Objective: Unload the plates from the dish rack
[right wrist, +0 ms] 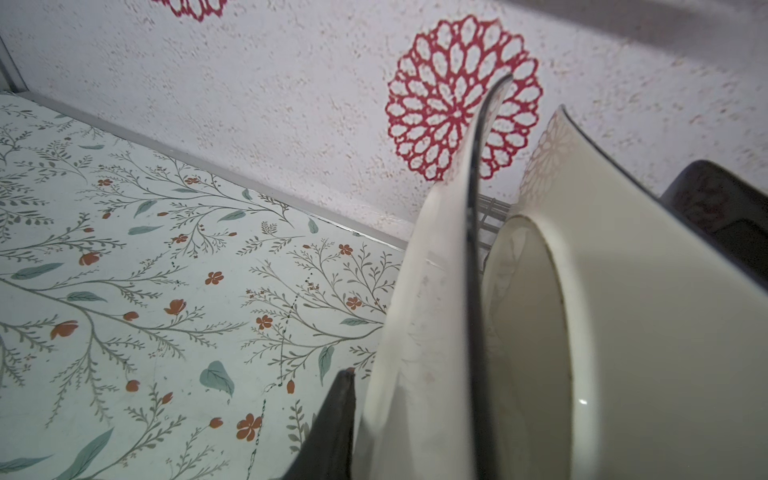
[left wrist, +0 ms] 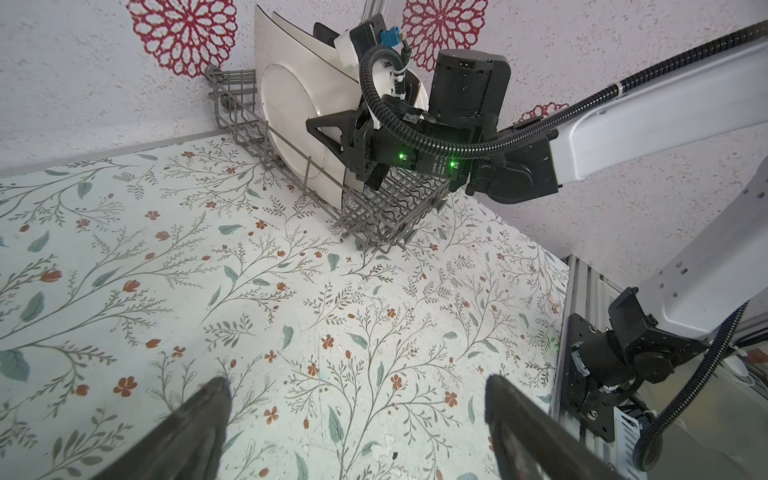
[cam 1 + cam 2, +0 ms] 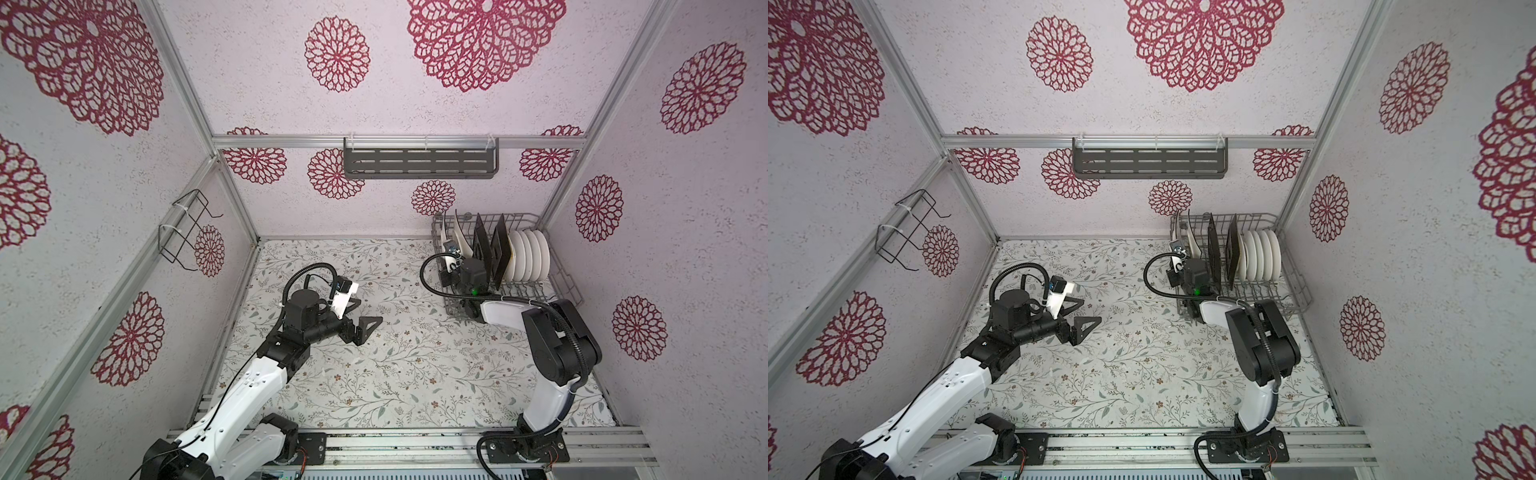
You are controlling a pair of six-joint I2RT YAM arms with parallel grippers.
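The grey wire dish rack (image 3: 570,286) stands at the table's back right corner. On edge in it stand two cream plates (image 3: 460,232), two black plates (image 3: 482,243) and several round white plates (image 3: 530,254). My right gripper (image 1: 411,390) straddles the leftmost cream plate (image 1: 424,291). One finger (image 1: 340,415) lies against the plate's outer face and the other is hidden behind it. The left wrist view shows that grip on the same plate (image 2: 291,104). My left gripper (image 3: 371,309) hangs open over the table's left middle, with nothing between its fingers.
A dark slotted shelf (image 3: 419,162) hangs on the back wall and a small black wire holder (image 3: 185,230) on the left wall. The floral table mat (image 3: 415,374) spreads between the arms. An aluminium rail (image 3: 415,444) runs along the front edge.
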